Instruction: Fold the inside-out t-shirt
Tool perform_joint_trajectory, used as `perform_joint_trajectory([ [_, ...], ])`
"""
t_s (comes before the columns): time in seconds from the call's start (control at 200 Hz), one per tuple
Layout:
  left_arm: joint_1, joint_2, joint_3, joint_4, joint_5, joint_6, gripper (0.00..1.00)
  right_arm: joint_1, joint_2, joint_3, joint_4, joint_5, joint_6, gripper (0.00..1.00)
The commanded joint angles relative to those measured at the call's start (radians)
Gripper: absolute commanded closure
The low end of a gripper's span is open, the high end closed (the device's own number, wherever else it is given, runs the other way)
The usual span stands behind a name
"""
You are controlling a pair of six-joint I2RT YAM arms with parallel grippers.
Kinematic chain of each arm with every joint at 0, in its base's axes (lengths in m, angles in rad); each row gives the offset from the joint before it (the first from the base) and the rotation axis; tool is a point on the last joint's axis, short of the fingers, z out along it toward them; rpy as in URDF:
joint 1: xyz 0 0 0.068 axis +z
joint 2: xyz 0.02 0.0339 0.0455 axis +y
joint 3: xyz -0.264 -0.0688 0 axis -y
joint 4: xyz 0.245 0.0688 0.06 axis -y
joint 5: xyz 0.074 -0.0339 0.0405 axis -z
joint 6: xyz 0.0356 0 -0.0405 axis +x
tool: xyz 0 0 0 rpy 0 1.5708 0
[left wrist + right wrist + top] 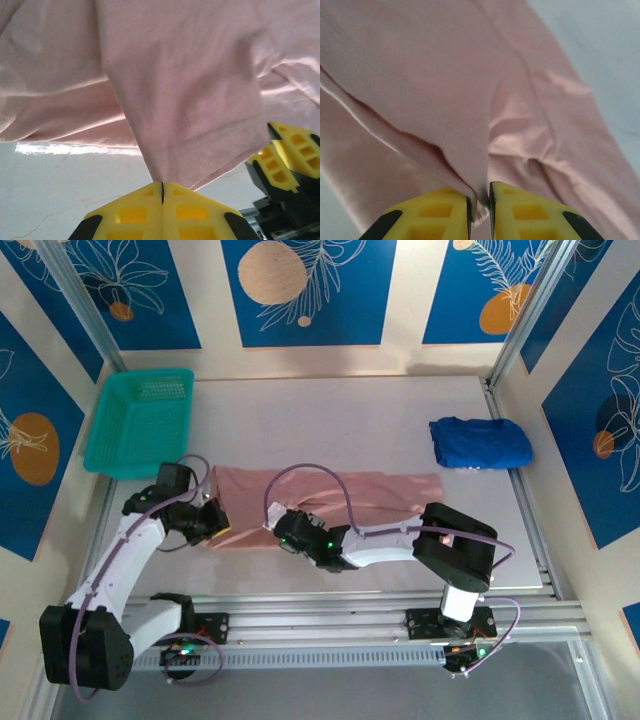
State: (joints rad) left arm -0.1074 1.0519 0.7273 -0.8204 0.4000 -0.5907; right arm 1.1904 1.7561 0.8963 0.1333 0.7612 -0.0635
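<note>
The inside-out t-shirt [380,490] is a salmon-pink cloth lying as a long band across the near half of the table. My left gripper [213,520] is at its left end, shut on a hemmed corner [200,165] that hangs lifted off the table; the jaws [162,186] meet with cloth pinched between them. My right gripper [278,532] is at the shirt's near edge, a little right of the left one. Its yellow fingers [445,210] stand a narrow gap apart with a fold of the pink cloth [445,75] clamped between them.
A teal basket [140,420] stands at the back left. A royal-blue garment [480,442] lies bunched at the back right. The white table [330,420] is bounded by metal frame posts at the back corners and rails along the near edge.
</note>
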Motion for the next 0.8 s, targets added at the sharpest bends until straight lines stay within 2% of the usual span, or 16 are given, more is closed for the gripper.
perform_joint_trajectory([
  [0.0,0.007,-0.011,-0.072,0.072,0.009,-0.054,1.00,0.009,-0.010,-0.024,-0.083,-0.074,0.038,0.80],
  [0.075,0.008,-0.015,-0.107,0.091,-0.012,-0.060,1.00,0.010,-0.023,-0.041,-0.103,-0.121,0.045,0.73],
  [0.16,0.008,-0.009,-0.133,0.129,-0.028,-0.066,0.97,0.005,-0.018,-0.029,-0.147,-0.125,0.051,0.71],
  [0.365,0.008,0.071,-0.121,0.160,-0.001,-0.034,0.64,-0.053,-0.016,0.002,-0.266,-0.160,0.085,0.63],
  [0.585,0.008,0.080,-0.077,0.165,-0.037,-0.007,0.51,-0.098,-0.118,-0.029,-0.325,-0.249,0.115,0.55],
  [0.685,0.008,0.088,-0.059,0.223,-0.026,-0.015,0.49,-0.143,-0.202,-0.042,-0.332,-0.355,0.140,0.53],
  [0.795,0.008,0.114,-0.023,0.273,-0.035,-0.009,0.49,-0.232,-0.261,-0.044,-0.286,-0.560,0.218,0.50],
])
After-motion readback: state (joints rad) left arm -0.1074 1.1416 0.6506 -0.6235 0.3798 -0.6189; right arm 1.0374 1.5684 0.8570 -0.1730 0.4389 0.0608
